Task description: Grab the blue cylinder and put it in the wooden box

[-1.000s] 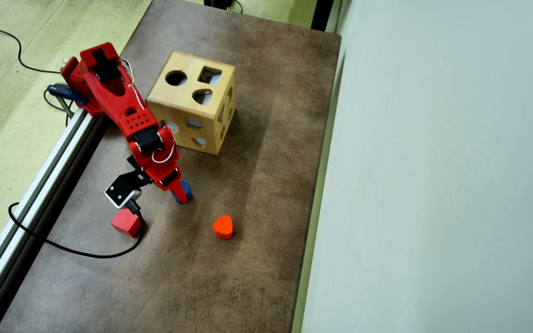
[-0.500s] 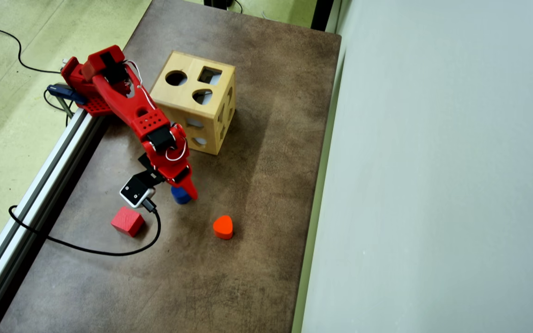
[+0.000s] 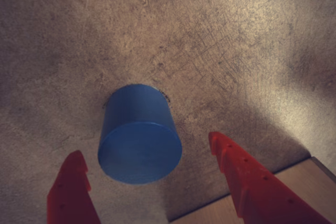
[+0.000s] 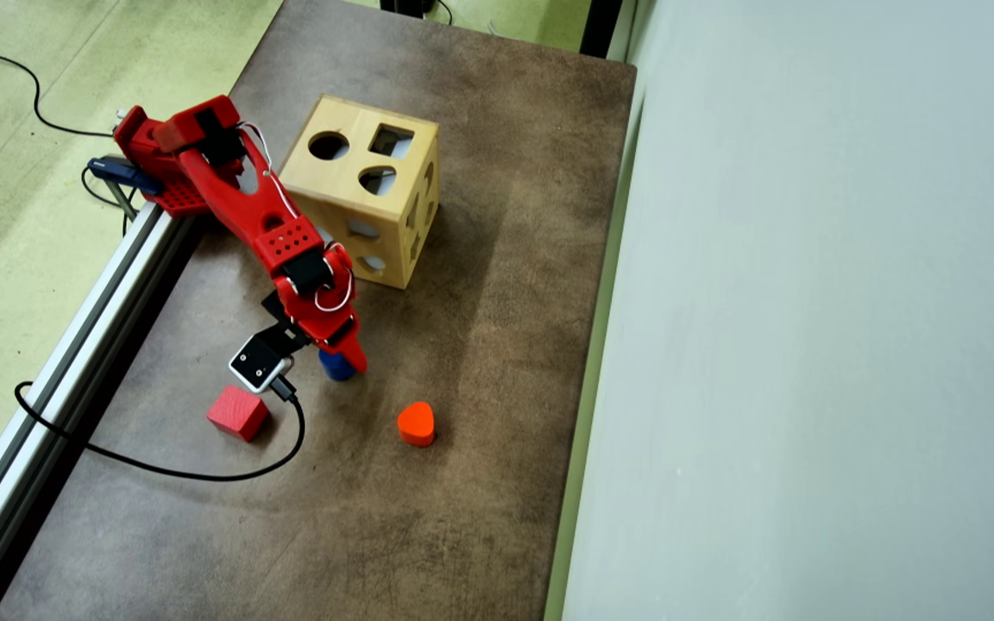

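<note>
The blue cylinder [image 3: 139, 142] stands upright on the brown table, its flat round top facing the wrist camera. My gripper [image 3: 145, 144] is open, with one red finger [image 3: 71, 187] to its left and the other [image 3: 247, 177] to its right; neither touches it. In the overhead view the gripper [image 4: 340, 360] is low over the cylinder [image 4: 335, 369], which is mostly hidden under the red arm. The wooden box [image 4: 363, 185], a light-wood cube with cutouts in its faces, stands on the table behind the arm.
A red cube [image 4: 238, 412] lies left of the gripper and an orange-red rounded triangular block [image 4: 416, 423] to its lower right. A black cable [image 4: 204, 473] loops in front of the cube. A pale wood-coloured surface [image 3: 299, 187] fills the wrist view's lower right corner.
</note>
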Robot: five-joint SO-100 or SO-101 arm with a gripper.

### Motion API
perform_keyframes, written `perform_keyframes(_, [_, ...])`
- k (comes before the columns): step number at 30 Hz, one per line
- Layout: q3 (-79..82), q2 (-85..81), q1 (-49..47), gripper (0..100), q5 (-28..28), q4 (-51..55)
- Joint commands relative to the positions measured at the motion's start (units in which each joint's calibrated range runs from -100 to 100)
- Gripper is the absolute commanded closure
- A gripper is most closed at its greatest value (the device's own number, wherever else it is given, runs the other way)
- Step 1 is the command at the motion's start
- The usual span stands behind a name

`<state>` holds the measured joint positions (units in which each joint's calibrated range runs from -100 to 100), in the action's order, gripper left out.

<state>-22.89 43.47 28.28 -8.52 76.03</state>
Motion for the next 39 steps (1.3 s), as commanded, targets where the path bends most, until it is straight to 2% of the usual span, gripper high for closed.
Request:
perform_keyframes(1, [-2.5,0.4,-0.3,64,-0.1,-0.6])
perform_keyframes(39, [-8.9,3.3,0.5,64,0.3,-0.6])
